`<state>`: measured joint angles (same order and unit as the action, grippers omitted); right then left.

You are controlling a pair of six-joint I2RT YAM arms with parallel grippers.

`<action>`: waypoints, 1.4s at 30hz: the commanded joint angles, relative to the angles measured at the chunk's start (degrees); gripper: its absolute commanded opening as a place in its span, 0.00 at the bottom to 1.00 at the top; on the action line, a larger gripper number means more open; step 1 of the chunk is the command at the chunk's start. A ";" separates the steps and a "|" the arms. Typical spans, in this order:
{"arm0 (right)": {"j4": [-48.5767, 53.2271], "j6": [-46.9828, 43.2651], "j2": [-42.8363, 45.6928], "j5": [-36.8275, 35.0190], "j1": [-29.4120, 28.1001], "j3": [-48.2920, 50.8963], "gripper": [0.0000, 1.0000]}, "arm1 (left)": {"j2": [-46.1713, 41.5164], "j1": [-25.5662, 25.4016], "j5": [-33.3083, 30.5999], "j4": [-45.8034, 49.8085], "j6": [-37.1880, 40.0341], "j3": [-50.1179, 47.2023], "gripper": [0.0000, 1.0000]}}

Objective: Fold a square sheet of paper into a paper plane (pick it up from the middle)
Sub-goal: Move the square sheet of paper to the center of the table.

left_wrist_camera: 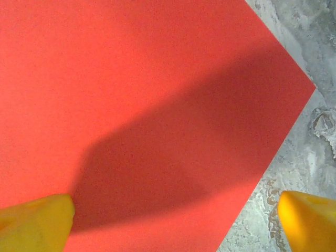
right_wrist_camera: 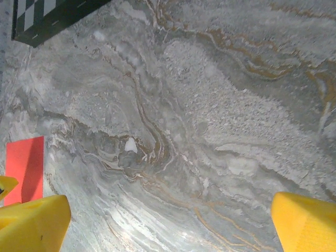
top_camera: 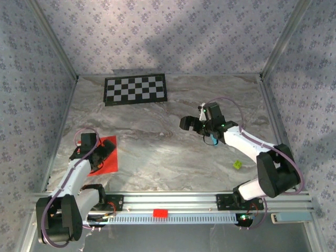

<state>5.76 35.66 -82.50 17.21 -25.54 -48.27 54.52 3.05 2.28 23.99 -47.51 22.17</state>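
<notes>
Lying flat: one square sheet of paper (top_camera: 109,144), bright red and without creases, on the near left of the tabletop (top_camera: 173,157).
Arms: two, one rising from each near corner.
Left claw (top_camera: 101,153): one, over the sheet, spread wide and gripping nothing. In its wrist view one of its two yellow fingers (left_wrist_camera: 34,223) is above the red paper (left_wrist_camera: 131,105) and the other is above bare tabletop past the sheet's edge. Whether it touches the paper cannot be told.
Right claw (top_camera: 185,124): one, right of centre, well apart from the sheet, wide and holding nothing.
Checkerboard (top_camera: 136,89): one, at the far side.
Red block (top_camera: 160,212): one, on the near rail (top_camera: 210,202).
Yellow-green bit (top_camera: 237,165): one, near right.
</notes>
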 commanded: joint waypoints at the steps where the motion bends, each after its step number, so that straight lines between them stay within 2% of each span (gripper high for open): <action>1: -0.23 3.20 -1.11 -2.26 -1.24 -1.49 1.00 | 0.20 0.08 4.30 0.00 -2.61 -1.28 1.00; 6: -0.55 5.23 -1.29 -3.54 -1.99 -0.93 1.00 | 0.75 -1.49 8.02 -3.53 -6.03 -3.58 1.00; 10: -0.64 5.91 -1.31 -4.21 -2.23 -0.39 1.00 | 2.01 -5.57 8.95 -6.24 -9.83 -3.29 1.00; 15: -0.22 5.99 -1.50 -4.68 -2.12 -0.11 1.00 | 7.05 -14.78 5.29 -11.01 -14.71 -0.46 1.00; 24: 1.58 8.63 -0.78 -6.27 -0.56 1.59 0.99 | 27.90 -33.33 -0.08 -12.42 -19.84 14.85 0.99; 30: 2.04 10.74 1.20 -6.71 1.83 4.41 1.00 | 38.13 -42.15 -2.24 -13.02 -27.09 24.09 1.00; 37: 2.64 10.46 3.31 -6.27 4.16 5.66 1.00 | 41.03 -46.38 -3.66 -11.86 -33.09 28.47 1.00; 40: 2.62 9.88 3.77 -5.59 4.67 5.55 1.00 | 38.65 -46.69 -4.87 -12.12 -32.45 28.61 1.00; 42: 2.30 9.57 4.00 -5.46 4.70 5.45 1.00 | 36.68 -46.65 -7.19 -10.60 -29.24 29.60 1.00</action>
<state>7.14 45.43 -79.85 11.53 -21.06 -42.94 93.86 -43.29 -1.61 9.13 -76.36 50.46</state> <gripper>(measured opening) 0.995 0.997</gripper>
